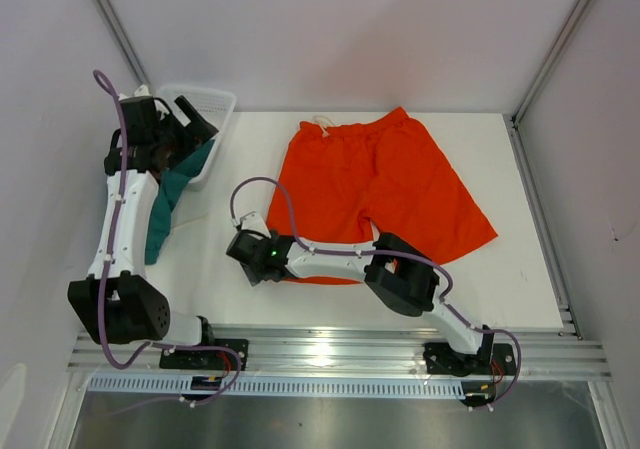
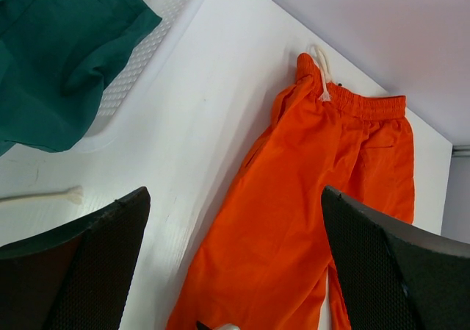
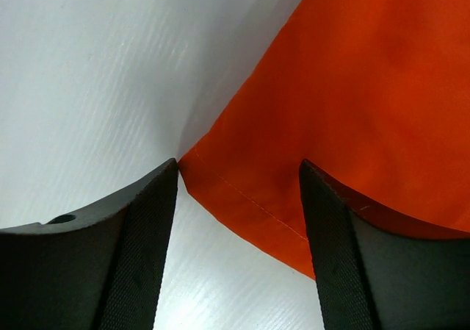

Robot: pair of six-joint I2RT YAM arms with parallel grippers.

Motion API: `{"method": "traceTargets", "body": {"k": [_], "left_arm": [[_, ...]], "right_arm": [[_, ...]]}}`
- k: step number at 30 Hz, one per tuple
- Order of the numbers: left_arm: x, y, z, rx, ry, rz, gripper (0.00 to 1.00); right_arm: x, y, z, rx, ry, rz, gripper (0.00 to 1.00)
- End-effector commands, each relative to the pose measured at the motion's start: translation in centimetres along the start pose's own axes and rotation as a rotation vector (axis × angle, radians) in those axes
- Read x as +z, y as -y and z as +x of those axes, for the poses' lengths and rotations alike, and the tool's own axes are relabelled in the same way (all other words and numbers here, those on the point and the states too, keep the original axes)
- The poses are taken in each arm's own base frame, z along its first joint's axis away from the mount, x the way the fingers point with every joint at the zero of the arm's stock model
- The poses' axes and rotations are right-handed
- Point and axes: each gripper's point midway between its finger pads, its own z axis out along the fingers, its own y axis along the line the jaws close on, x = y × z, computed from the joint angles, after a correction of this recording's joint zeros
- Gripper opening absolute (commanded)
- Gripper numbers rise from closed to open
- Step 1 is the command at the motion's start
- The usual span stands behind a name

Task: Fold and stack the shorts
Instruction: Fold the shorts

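Jaws spread wide on both arms, nothing pinched yet.

My right gripper (image 3: 239, 190) straddles the hem corner of the orange shorts (image 3: 367, 87), one finger over bare table (image 3: 73, 65) and the other over cloth. I judge it is placed to nip that corner and fold the leg up toward 12 o'clock, where the waistband lies. My left gripper (image 2: 235, 198) is open and empty too, up at 10 o'clock by the basket (image 1: 215, 104). The green shorts (image 1: 165, 209) spill over the basket's rim toward 8 o'clock, not yet laid flat.
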Motion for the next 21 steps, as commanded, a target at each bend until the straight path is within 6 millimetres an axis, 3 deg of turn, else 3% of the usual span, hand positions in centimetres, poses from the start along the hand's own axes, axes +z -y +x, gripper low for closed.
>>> {"method": "traceTargets", "body": {"k": [1, 4, 7, 8, 9, 10, 11, 12, 13, 14, 16, 17, 18, 20, 21], "left_arm": [[-0.7, 0.3, -0.2, 0.015, 0.018, 0.026, 0.99], [-0.4, 0.1, 0.0, 0.014, 0.016, 0.021, 0.99], [-0.3, -0.1, 0.2, 0.013, 0.012, 0.016, 0.99], [-0.3, -0.2, 0.3, 0.01, 0.013, 0.017, 0.99], [0.0, -0.2, 0.6, 0.004, 0.007, 0.024, 0.99], [0.0, -0.2, 0.6, 0.0, 0.007, 0.03, 0.99], [0.1, -0.1, 0.9, -0.004, 0.001, 0.035, 0.99], [0.3, -0.2, 1.3, -0.006, -0.006, 0.036, 0.99], [0.6, -0.2, 1.9, -0.007, -0.015, 0.034, 0.99], [0.7, -0.1, 2.2, -0.004, -0.018, 0.032, 0.99], [1.2, 0.4, 3.3, 0.01, -0.037, 0.039, 0.99], [1.7, 0.4, 4.2, 0.013, -0.058, 0.04, 0.99], [1.9, 0.7, 4.5, 0.016, -0.066, 0.047, 0.99], [2.4, 1.6, 6.1, 0.026, -0.101, 0.066, 0.99], [2.8, 1.7, 6.5, 0.025, -0.11, 0.067, 0.99]], "right_arm": [[0.2, -0.3, -0.6, -0.001, 0.024, 0.046, 0.66], [0.7, -0.2, -0.2, -0.014, 0.015, 0.06, 0.58], [0.9, 0.2, 0.4, -0.028, -0.004, 0.074, 0.35], [0.8, 0.3, 0.6, -0.032, -0.005, 0.081, 0.22], [0.1, 0.2, 0.1, -0.029, 0.013, 0.07, 0.18], [0.0, 1.0, 1.2, -0.054, 0.002, 0.094, 0.17], [-0.6, 1.1, 1.4, -0.064, 0.014, 0.092, 0.13], [-2.3, 0.8, 0.1, -0.052, 0.065, 0.065, 0.1], [-3.2, 0.4, 0.6, -0.072, 0.073, 0.053, 0.1], [-3.5, 1.4, 2.4, -0.101, 0.054, 0.072, 0.07], [-6.0, 1.1, 2.1, -0.102, 0.081, 0.023, 0.06], [-6.9, 0.8, 3.0, -0.113, 0.074, 0.001, 0.02], [-7.2, 1.8, 5.0, -0.134, 0.046, 0.013, 0.02], [-9.9, 1.6, 5.7, -0.135, 0.064, -0.04, 0.01], [-10.0, 2.8, 7.9, -0.145, 0.036, -0.029, 0.01]]}}
